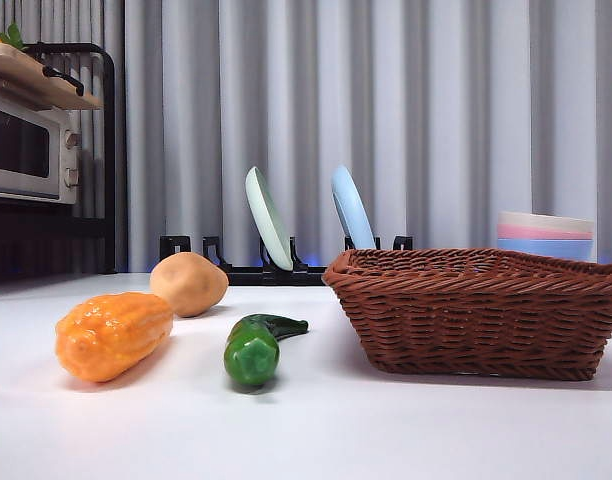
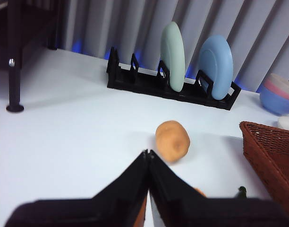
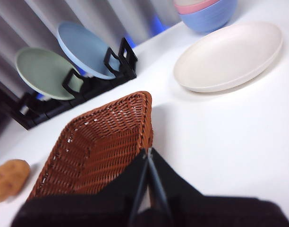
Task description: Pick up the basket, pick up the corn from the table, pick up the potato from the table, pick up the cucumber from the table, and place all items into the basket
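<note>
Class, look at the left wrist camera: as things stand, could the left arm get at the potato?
Probably yes. The left gripper, jaws shut, points toward the potato, which lies apart on bare table. Nothing stands between them; the basket is off to one side. The jaws would need to open first.

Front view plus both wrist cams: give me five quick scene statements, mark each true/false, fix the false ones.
1. The basket holds no vegetables. True.
2. The potato lies inside the basket. False: it lies on the table, beyond the corn.
3. The left gripper has its jaws shut, holding nothing. True.
4. The cucumber lies between the corn and the basket in the front view. True.
5. The right gripper grips the basket's rim. False: its jaws are shut and empty, above the basket's near end.
</note>
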Robot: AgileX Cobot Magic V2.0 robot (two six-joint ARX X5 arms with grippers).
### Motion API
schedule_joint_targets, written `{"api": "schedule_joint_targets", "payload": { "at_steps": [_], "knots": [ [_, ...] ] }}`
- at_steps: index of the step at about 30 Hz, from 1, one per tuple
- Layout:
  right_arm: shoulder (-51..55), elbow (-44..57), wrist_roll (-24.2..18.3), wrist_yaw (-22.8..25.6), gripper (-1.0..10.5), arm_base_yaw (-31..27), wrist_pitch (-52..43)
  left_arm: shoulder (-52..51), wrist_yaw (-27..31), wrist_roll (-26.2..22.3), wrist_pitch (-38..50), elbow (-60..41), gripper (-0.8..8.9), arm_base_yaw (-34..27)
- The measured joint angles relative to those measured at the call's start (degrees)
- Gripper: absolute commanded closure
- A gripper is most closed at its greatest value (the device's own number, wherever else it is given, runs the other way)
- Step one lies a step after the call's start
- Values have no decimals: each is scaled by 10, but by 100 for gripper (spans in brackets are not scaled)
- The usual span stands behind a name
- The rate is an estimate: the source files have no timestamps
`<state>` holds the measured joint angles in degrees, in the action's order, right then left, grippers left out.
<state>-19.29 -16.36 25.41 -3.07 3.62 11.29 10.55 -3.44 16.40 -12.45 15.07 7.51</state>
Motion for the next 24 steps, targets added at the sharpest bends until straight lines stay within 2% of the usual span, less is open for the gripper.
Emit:
{"api": "schedule_joint_targets", "payload": {
  "at_steps": [8,11,15,17,18,20,21,22,23,24],
  "knots": [
    [-178,-150,-81,-78,963,0,76,153,-14,-45,-54,130,819,0],
    [-243,-201,-108,-112,963,0,110,219,-56,-56,-86,183,819,0],
    [-316,-257,-148,-143,960,0,158,305,-139,-75,-123,237,818,0],
    [-343,-273,-163,-149,874,0,173,343,-171,-79,-138,253,816,0],
    [-354,-279,-168,-149,787,0,177,359,-185,-80,-143,257,809,0],
    [-368,-283,-174,-150,599,0,179,379,-200,-81,-145,263,714,0],
    [-372,-284,-176,-150,527,0,179,385,-202,-81,-145,264,604,0],
    [-375,-284,-177,-149,497,0,180,389,-202,-81,-145,264,495,0],
    [-376,-284,-178,-150,502,0,179,390,-202,-82,-145,264,438,0],
    [-377,-284,-179,-149,506,0,179,390,-202,-83,-145,265,429,0]
  ]
}}
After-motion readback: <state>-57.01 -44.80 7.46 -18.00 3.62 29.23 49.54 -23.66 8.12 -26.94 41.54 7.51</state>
